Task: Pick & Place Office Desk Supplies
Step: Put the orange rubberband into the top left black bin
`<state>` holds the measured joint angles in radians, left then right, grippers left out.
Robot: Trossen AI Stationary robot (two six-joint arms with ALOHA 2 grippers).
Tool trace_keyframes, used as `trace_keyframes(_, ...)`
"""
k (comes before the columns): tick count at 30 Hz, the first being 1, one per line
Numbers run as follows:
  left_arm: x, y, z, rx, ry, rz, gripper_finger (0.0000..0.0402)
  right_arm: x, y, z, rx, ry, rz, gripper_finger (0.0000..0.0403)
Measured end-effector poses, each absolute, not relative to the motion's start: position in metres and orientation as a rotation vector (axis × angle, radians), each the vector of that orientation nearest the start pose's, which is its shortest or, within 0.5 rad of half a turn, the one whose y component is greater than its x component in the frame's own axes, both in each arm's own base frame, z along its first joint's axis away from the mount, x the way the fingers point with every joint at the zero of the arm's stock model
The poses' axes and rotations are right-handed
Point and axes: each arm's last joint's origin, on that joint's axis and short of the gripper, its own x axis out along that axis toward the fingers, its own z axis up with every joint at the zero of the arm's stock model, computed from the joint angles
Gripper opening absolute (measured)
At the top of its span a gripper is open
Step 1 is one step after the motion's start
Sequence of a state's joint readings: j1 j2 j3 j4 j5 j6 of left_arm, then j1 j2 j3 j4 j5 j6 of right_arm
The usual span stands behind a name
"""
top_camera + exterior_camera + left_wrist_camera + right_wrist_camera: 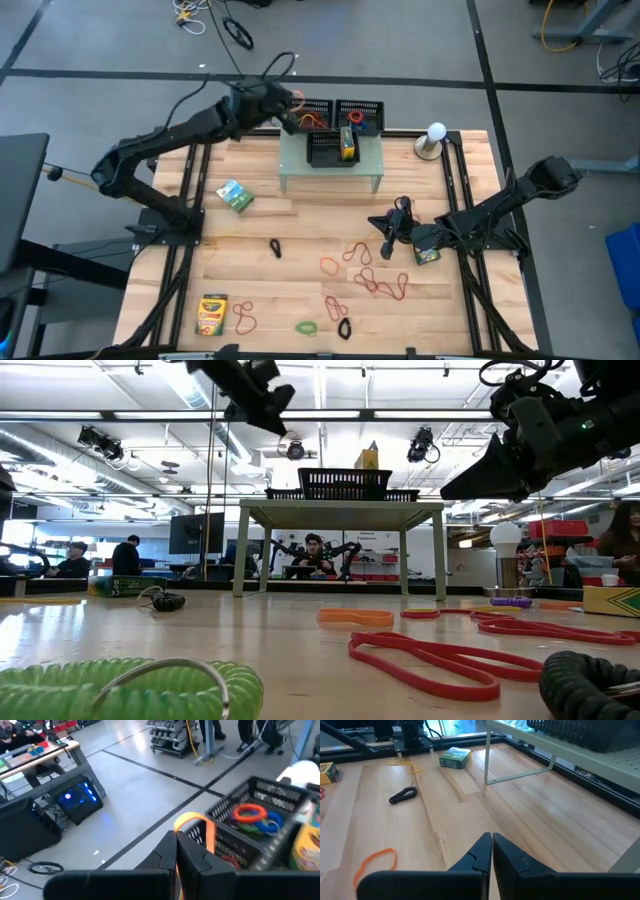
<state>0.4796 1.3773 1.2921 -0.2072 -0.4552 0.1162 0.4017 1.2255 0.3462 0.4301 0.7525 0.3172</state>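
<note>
My left tool, shut on an orange band, hangs directly above the left tray; right tool shut, empty.

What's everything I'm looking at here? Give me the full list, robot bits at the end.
table: one, pale wood.
riser: one, pale green, at the table's back middle.
mesh trays: three, black; two behind the riser, one on top of it.
crayon boxes: four, yellow-and-green; front left, left of the riser, in the tray on the riser, under the right arm.
loose bands: many, red, orange, green, black; across the table's front half.
stored bands: several, red, green, blue; in a back tray.
bulb-shaped lamp: one, white, back right.
people: a few, in the room behind.
left gripper: over the back-left tray, shut on an orange band.
right gripper: above the table right of centre, shut, empty.
</note>
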Motion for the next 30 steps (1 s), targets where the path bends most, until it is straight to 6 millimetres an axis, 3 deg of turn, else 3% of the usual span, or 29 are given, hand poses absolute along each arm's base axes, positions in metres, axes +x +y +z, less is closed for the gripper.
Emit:
trace_keyframes(10,0.293,0.206,0.333,0.063,0.386,0.881,0.0007,0.204,0.065,0.163,0.064,0.319,-0.399,0.0023)
trace_keyframes(18,0.306,0.225,0.298,0.047,0.477,0.878,0.0009,0.204,0.065,0.163,0.064,0.319,-0.4,0.0023)
trace_keyframes(24,0.307,0.221,0.301,0.061,0.481,0.863,0.0062,0.204,0.065,0.163,0.064,0.319,-0.4,0.0023)
trace_keyframes(30,0.297,0.207,0.32,0.062,0.464,0.831,0.0134,0.204,0.065,0.163,0.064,0.318,-0.4,0.0023)
